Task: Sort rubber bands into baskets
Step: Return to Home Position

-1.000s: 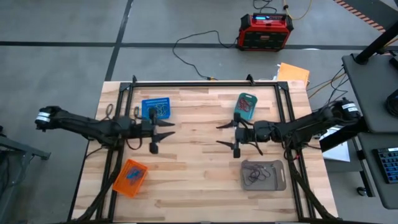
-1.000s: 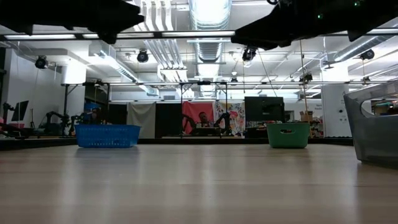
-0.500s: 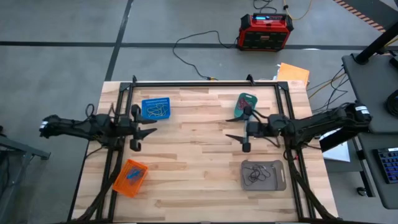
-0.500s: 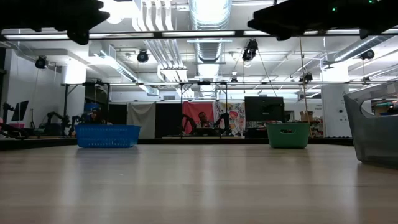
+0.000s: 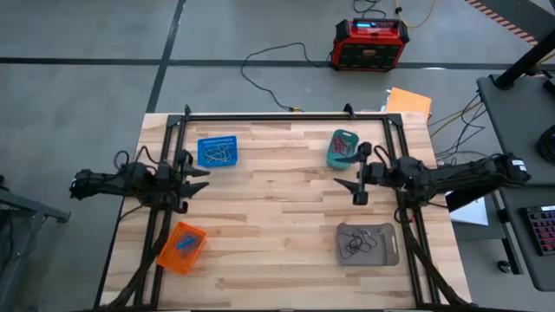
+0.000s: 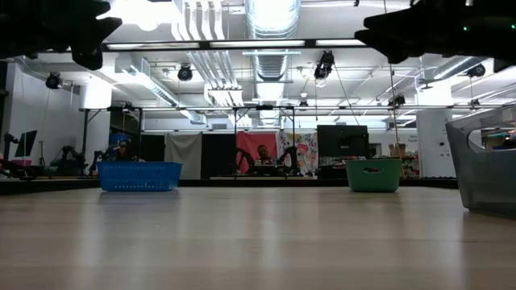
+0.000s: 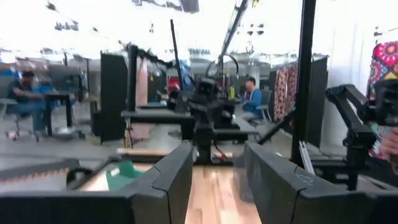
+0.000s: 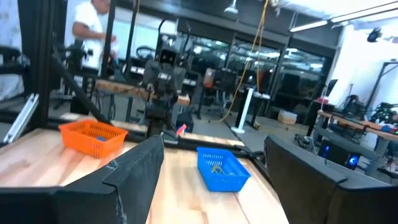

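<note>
Bundles of thin rubber bands (image 5: pixel 218 155) lie inside four small plastic baskets on the pale wooden table (image 5: pixel 277 221). The blue rectangular plastic basket (image 5: pixel 217 152) at the far left holds a yellowish tangle. The teal round-cornered plastic basket (image 5: pixel 342 147) at the far right holds red-brown loops. The orange rectangular plastic basket (image 5: pixel 181 247) at the near left holds blue ones, and the wide flat grey plastic basket (image 5: pixel 368 243) at the near right holds dark loops.

The left gripper (image 5: pixel 192 187) hangs above the table's left side, by the black frame rail and between the blue and orange baskets. Its two dark fingers are spread apart with nothing between them. The right gripper (image 5: pixel 350 190) hangs near the teal basket, between it and the grey one, with its fingers also spread wide and empty. A red-and-black box (image 5: pixel 369 43) sits on the floor beyond the table.
</note>
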